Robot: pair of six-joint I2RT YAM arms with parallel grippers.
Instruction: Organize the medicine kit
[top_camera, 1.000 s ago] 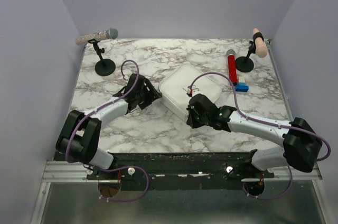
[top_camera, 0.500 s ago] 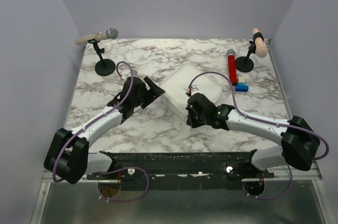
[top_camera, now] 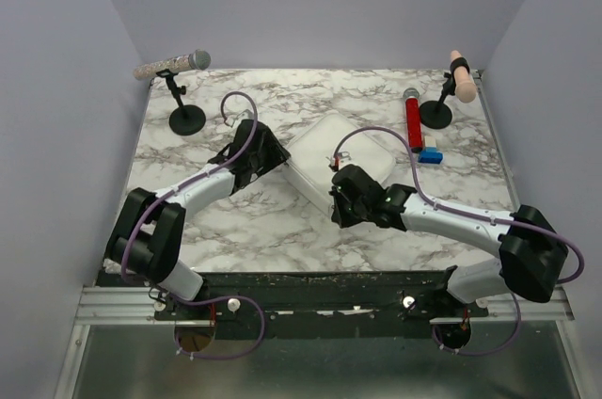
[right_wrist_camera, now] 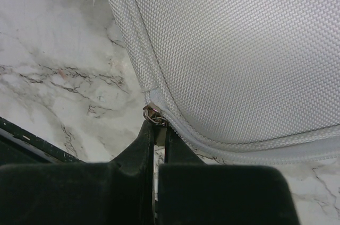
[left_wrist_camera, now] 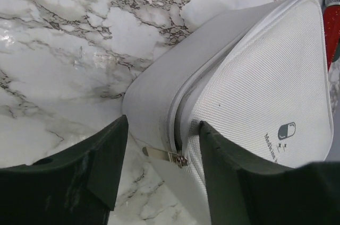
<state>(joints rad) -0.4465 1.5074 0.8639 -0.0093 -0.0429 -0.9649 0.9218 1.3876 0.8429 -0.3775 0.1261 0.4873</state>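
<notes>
The medicine kit [top_camera: 331, 149] sits about mid-surface, turned diagonal, lid side up; the marble surface [top_camera: 235, 230] shows all around it. From the left wrist view you can see the little pill logo [left_wrist_camera: 287, 130] on the lid.

The left fingers [top_camera: 271, 151] are at the kit's left corner, spread wide with one on each side of that corner; can't tell if they actually touch the fabric. A loose zipper tab [left_wrist_camera: 167, 154] hangs off the seam between them.

The right fingers [right_wrist_camera: 151, 145] are at the near corner, pressed together and pinching the zipper pull [right_wrist_camera: 154, 114] right where the seam curves; much of that view is woven lid.

Off to the far right there's a red cylinder [top_camera: 413, 122] lying flat, with some blue and white blocks [top_camera: 431, 153] just beside its near end; both are apart from the kit. Two mic stands [top_camera: 186, 119] sit at the far corners.
</notes>
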